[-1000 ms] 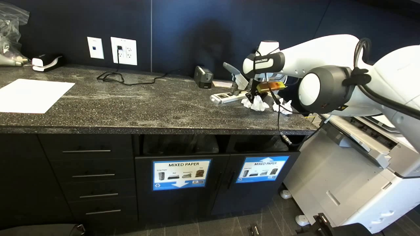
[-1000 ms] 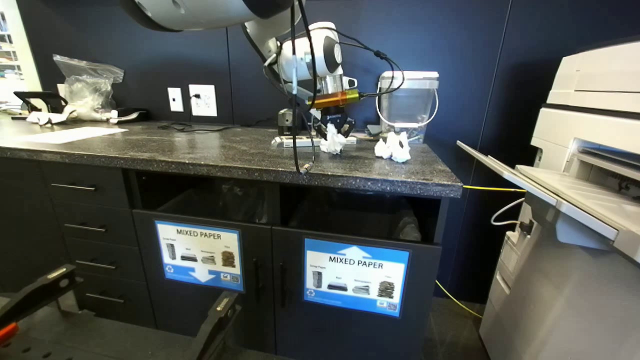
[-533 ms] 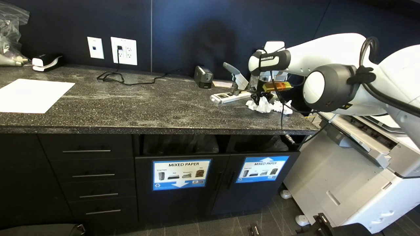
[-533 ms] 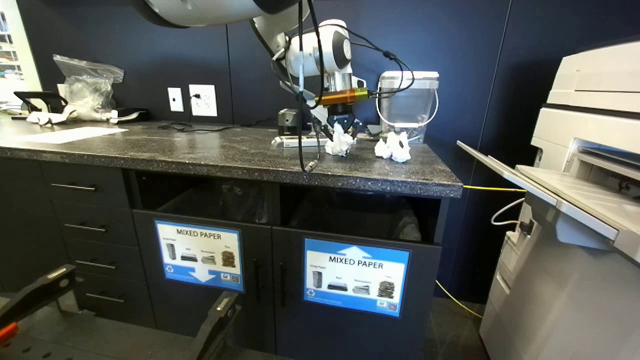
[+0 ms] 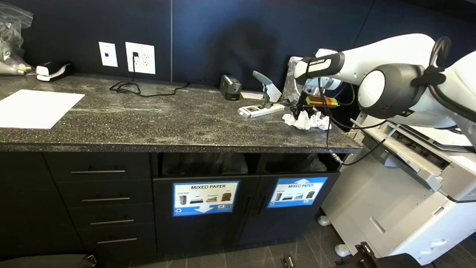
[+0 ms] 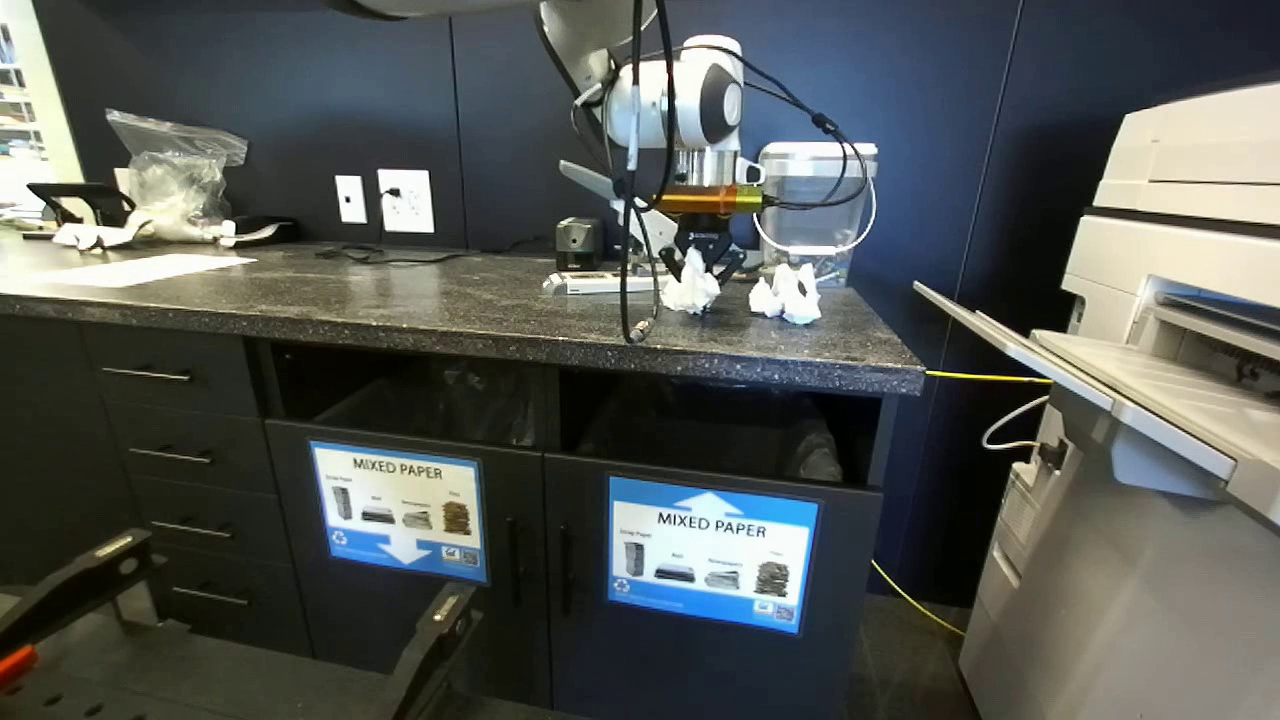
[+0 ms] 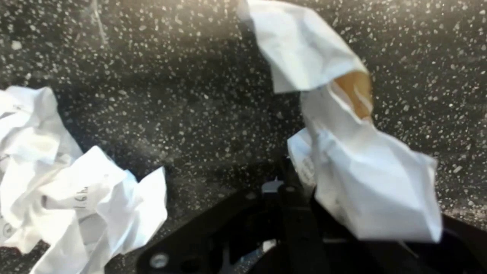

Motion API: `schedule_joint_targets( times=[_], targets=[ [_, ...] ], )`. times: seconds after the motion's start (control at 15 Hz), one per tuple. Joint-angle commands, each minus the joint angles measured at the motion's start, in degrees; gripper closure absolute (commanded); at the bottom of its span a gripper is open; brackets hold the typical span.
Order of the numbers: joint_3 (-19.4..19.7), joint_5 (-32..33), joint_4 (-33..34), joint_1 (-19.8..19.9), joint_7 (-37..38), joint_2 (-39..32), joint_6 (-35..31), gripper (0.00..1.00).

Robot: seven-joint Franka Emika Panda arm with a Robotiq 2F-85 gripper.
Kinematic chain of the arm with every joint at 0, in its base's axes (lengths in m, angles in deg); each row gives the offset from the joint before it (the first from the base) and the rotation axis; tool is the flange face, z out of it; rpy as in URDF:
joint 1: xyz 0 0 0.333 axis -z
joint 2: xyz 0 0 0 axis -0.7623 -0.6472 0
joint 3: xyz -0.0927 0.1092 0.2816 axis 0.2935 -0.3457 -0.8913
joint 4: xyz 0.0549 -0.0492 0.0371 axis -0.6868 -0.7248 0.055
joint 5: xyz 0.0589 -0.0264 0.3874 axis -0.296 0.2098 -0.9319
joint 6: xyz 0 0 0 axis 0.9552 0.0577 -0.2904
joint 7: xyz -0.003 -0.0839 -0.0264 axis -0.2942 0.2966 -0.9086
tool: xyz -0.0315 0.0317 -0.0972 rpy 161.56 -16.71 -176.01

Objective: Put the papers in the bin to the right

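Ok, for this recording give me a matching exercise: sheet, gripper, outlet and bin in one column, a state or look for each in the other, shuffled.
Things
1. sheet
2. gripper
3. outlet
4. bin

States and looks
A. closed on a paper wad
B. see-through, with a white rim
C. lying flat on the counter
D. has a black plug in it

Pairs: 1-C, 2-A, 3-D, 4-B
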Motion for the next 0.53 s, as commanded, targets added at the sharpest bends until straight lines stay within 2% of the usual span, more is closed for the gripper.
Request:
schedule_joint_targets(
  times=[0.0,0.47],
  targets=[
    [-2.0,-2.0,-13.5,1.5,-0.7,6.1,-6.2,0.94],
    [-1.7,-1.9,-29.3,1.4,-0.7,15.0,-14.9,0.94]
  ],
)
